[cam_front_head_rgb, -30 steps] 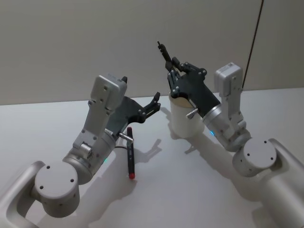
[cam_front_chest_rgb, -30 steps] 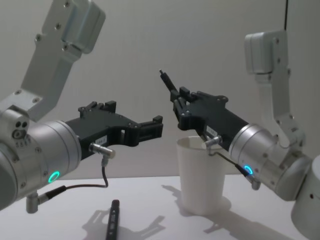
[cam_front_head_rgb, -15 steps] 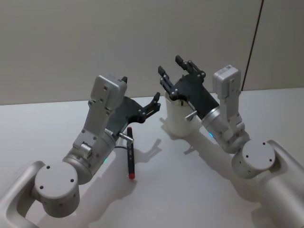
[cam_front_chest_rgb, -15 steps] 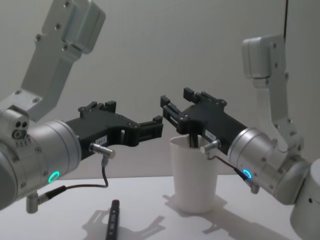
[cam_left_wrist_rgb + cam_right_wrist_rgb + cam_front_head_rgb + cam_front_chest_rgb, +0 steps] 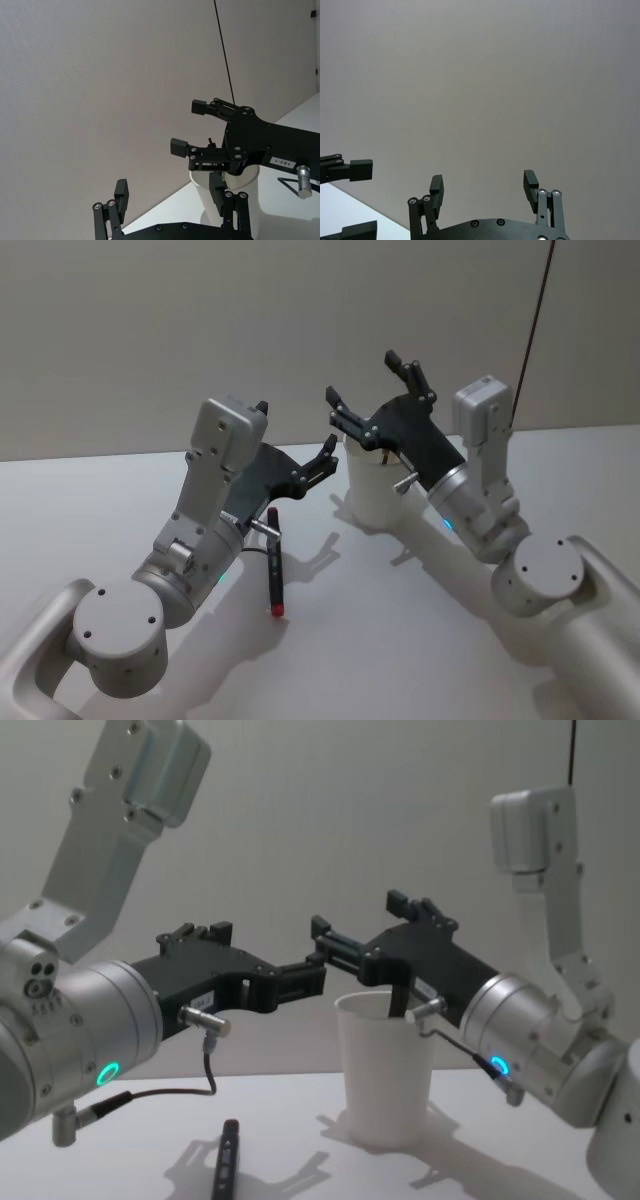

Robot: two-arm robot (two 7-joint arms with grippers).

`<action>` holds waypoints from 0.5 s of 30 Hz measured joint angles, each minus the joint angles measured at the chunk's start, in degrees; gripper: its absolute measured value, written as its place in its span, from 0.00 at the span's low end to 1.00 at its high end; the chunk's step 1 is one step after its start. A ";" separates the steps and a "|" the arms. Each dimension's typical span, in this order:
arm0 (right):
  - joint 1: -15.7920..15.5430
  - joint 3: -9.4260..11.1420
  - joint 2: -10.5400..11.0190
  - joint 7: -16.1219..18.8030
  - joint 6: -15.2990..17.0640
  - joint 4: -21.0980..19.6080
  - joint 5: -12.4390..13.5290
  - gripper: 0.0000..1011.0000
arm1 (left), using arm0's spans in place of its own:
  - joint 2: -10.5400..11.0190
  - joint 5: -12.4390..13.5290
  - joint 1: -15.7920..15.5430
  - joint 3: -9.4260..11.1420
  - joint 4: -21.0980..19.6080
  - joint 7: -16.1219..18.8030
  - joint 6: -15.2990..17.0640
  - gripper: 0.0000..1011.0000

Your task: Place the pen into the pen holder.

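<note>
**White paper cup has the pen; right gripper let go**

The pen holder (image 5: 368,492) stands upright on the table (image 5: 400,640), centre of the head view, just right of centre in the chest view. The right gripper (image 5: 362,380) hangs directly over its rim, fingers spread wide with nothing between them.

Change over the last second: this gripper was pinching the pen, tilted and clear above the cup. Half a second back the fingers were already parting with the pen down inside. They are now farther apart and tipped a little upward. The cup has also slid slightly toward frame left in the chest view, though it is upright and steady.

A dark shaft stands inside the rim and leans on the near wall. I take it for the pen (image 5: 398,1005), its top partly masked by the gripper body.

The left gripper (image 5: 168,187) hovers left of the cup, well above the table. Its fingers are apart and hold nothing. It has not moved.

A second pen (image 5: 273,565), black with a red end, lies flat on the table beneath the left arm, at centre-left of the head view. It is untouched.

Judgement: the drop looks complete for this pen. What is left is lifting the right arm away without clipping the rim, since the light cup shifts easily.
</note>
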 joint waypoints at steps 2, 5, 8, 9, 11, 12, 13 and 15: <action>-0.53 0.22 0.34 0.00 0.73 -1.32 0.36 0.99 | 0.00 0.00 0.00 0.00 0.00 0.00 0.00 0.99; -1.35 0.53 0.84 -0.16 1.96 -3.20 0.85 0.99 | 0.00 0.00 0.00 0.00 0.00 0.00 0.00 0.99; -2.10 0.80 1.33 -0.49 3.09 -4.92 1.21 0.99 | 0.00 0.00 0.00 0.00 0.00 0.00 0.00 0.99; -2.58 0.99 1.64 -0.74 3.77 -5.99 1.39 0.99 | 0.00 0.00 0.00 0.00 0.00 0.00 0.00 0.99; -3.22 1.21 2.05 -1.03 4.65 -7.33 1.62 0.99 | 0.00 0.00 0.00 0.00 0.00 0.00 0.00 0.99; -3.81 1.41 2.42 -1.39 5.42 -8.54 1.82 0.99 | 0.00 0.00 0.00 0.00 0.00 0.00 -0.01 0.99; -4.12 1.50 2.62 -1.54 5.82 -9.16 1.93 0.99 | 0.00 0.00 0.00 0.00 0.00 0.00 0.00 0.99; -4.88 1.71 3.07 -1.95 6.79 -10.66 2.17 0.99 | 0.00 0.00 0.00 0.00 0.00 0.00 0.00 0.99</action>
